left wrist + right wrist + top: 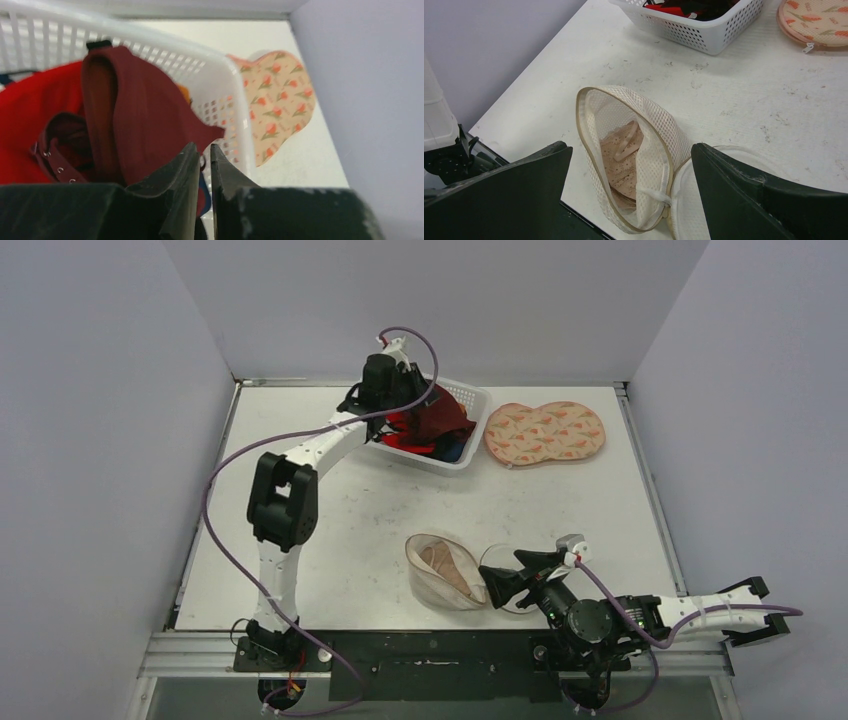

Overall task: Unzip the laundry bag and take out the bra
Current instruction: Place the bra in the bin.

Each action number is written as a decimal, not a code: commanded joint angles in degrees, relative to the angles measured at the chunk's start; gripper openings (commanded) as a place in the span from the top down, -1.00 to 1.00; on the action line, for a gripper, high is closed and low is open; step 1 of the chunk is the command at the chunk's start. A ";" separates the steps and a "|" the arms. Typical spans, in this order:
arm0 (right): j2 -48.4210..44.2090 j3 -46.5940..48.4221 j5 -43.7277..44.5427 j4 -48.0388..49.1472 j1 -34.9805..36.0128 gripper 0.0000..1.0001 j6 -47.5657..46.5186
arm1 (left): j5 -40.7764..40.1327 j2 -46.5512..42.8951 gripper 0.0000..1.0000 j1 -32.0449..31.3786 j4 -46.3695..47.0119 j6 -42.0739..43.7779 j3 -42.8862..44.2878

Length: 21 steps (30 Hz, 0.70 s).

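Unzipped laundry bag [445, 572] lengthwise far-left to near-right, mouth upward, beside wide-open right gripper [630, 149]; left gripper [202, 147] narrowed, hold unclear.

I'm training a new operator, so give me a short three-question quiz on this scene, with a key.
1. True or false: the mesh laundry bag is zipped shut.
2. The bra inside it is: A beige, B red, C black.
3. Fill in: the right gripper, facing the bag, is ___.
Key: 1 false, its mouth gapes; 2 A; 3 open.
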 commanded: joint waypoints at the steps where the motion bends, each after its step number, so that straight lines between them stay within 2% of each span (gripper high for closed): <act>1: -1.31 2.28 1.08 -0.34 -0.20 -0.88 -0.06 | -0.27 5.32 0.78 0.63 -2.03 -0.40 2.92; 7: -2.28 1.62 1.25 -0.45 -0.19 -0.88 0.00 | -1.97 7.06 0.90 2.10 -2.00 -1.30 0.18; 16: -1.54 2.18 3.49 -1.31 -0.19 -0.83 1.47 | -1.21 5.20 0.91 2.61 2.84 -3.40 -4.16; 19: -0.70 3.59 5.78 -1.53 -0.20 -0.80 2.04 | -1.39 0.01 0.75 2.43 3.63 -4.53 -5.98; 21: -0.26 4.52 6.57 -0.87 -0.20 -0.80 0.89 | -1.46 -4.50 0.53 2.13 3.03 -4.96 -6.94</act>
